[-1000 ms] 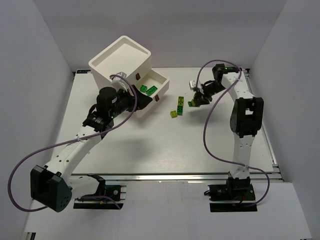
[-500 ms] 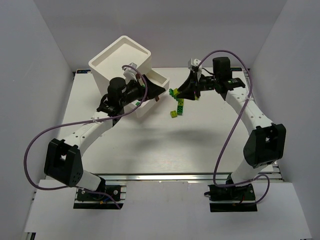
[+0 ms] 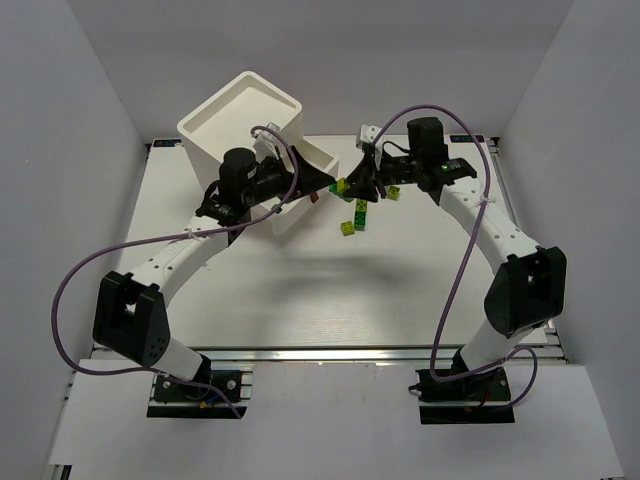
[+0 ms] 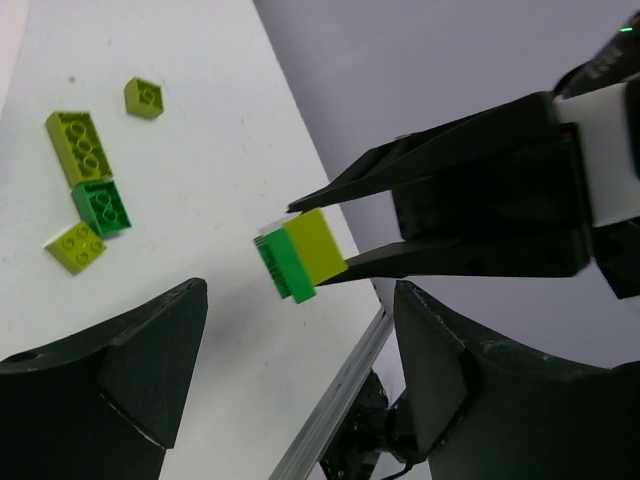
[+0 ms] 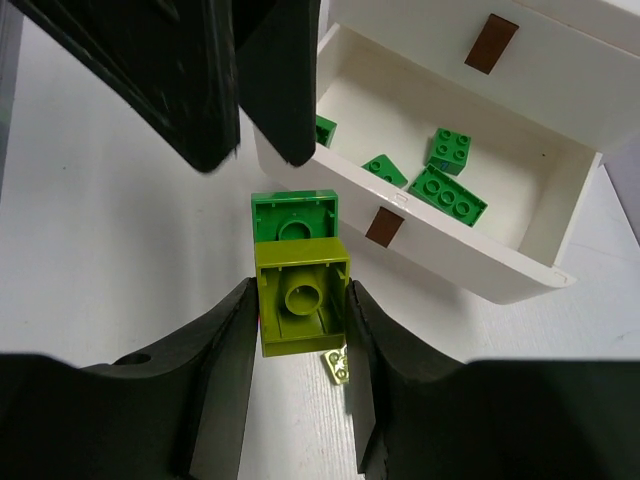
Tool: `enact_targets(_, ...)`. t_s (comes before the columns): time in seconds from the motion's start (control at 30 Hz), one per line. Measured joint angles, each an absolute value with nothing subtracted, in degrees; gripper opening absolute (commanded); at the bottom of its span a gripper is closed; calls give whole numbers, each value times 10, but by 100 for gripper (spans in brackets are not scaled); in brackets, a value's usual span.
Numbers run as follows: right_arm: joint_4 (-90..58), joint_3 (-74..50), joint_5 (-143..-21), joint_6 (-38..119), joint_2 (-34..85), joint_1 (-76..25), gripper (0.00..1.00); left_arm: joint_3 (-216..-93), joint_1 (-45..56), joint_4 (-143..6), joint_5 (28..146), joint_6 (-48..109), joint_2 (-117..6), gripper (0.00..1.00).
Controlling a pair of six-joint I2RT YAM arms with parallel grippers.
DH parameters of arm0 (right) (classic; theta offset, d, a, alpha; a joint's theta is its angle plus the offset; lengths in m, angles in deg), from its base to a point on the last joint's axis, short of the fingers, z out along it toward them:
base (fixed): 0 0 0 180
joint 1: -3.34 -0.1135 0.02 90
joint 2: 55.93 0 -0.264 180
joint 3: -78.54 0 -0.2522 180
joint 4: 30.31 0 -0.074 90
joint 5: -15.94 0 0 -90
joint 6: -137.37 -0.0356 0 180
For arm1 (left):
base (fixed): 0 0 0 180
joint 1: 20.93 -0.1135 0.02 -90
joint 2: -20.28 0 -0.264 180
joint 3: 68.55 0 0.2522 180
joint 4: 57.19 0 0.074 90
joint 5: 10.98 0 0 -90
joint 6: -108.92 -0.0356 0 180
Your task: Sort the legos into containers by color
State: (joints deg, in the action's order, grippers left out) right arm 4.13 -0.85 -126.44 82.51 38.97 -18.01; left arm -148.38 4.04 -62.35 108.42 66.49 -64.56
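Seen from the left wrist, the left gripper [image 4: 300,335] is two dark, blurred fingers [image 4: 120,370] along the bottom edge, spread wide. Reaching in from the right edge, the right gripper [image 4: 322,243] pinches a joined pair [image 4: 300,258] at mid-frame — a yellow-green brick stuck to a bright green one — with the white table [image 4: 220,150] behind it. In the upper left lie four loose legos: a small yellow-green square [image 4: 145,97] on its own, then a long yellow-green brick [image 4: 78,147] touching a green brick [image 4: 102,207], and a yellow-green block [image 4: 76,246] just beside that.
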Motion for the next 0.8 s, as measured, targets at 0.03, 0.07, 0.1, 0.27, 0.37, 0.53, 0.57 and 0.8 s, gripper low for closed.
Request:
enact_targets(0.03,41,-8,-1260,825,390,-183,0,-1484,41,-633,1084,665,-649,82)
enact_targets(0.07,38,-9,-1255,825,390,-186,0,-1484,41,-642,1084,666,-653,80)
enact_targets(0.1,36,-9,-1250,825,389,-189,0,-1484,41,-651,1084,666,-657,79)
enact_targets(0.27,22,-16,-1229,834,386,-203,0,-1484,40,-684,1081,669,-668,72)
enact_targets(0.37,19,-26,-1217,843,380,-212,0,-1487,40,-692,1081,671,-668,68)
enact_targets(0.53,12,-45,-1195,862,366,-226,0,-1497,41,-697,1080,675,-672,57)
enact_targets(0.57,11,-48,-1191,865,363,-228,0,-1498,41,-697,1080,675,-673,55)
enact_targets(0.8,-1,-62,-1170,883,349,-239,0,-1499,40,-700,1082,680,-676,35)
